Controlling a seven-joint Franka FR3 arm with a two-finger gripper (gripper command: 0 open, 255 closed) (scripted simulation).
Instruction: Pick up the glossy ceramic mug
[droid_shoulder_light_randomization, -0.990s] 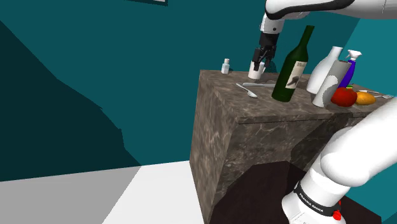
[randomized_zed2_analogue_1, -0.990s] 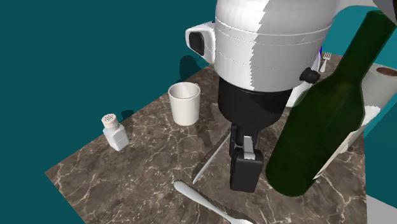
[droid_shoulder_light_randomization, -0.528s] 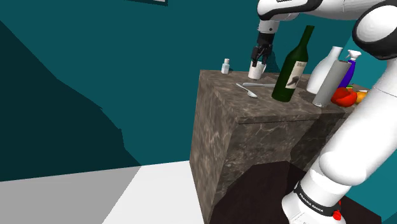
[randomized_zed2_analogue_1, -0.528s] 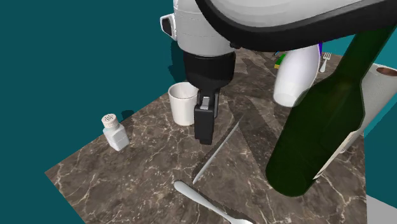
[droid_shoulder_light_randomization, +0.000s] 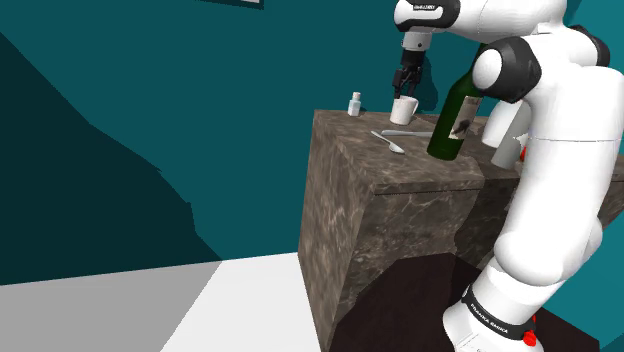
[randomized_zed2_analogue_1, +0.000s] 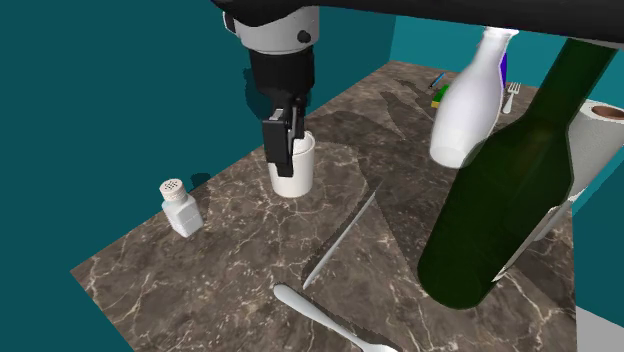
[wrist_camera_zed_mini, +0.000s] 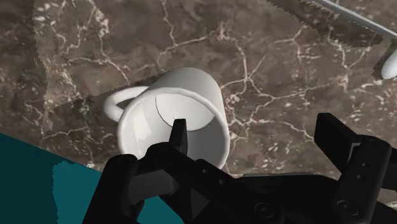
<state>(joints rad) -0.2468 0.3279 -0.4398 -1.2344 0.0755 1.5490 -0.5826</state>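
While hand (wrist_camera_zed_mini: 254, 122) hangs above, round white mug (wrist_camera_zed_mini: 191, 95), veined marble counter (wrist_camera_zed_mini: 267, 57).

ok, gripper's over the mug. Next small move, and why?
Probably a short move straight down. The open gripper sits over the mug, with one finger above its mouth and the other outside the wall. Lowering should straddle the rim, ready to close.

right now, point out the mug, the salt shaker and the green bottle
mug (randomized_zed2_analogue_1: 297, 180), second exterior view, on its outer wall
salt shaker (randomized_zed2_analogue_1: 182, 212), second exterior view, on its body
green bottle (randomized_zed2_analogue_1: 505, 210), second exterior view, on its body
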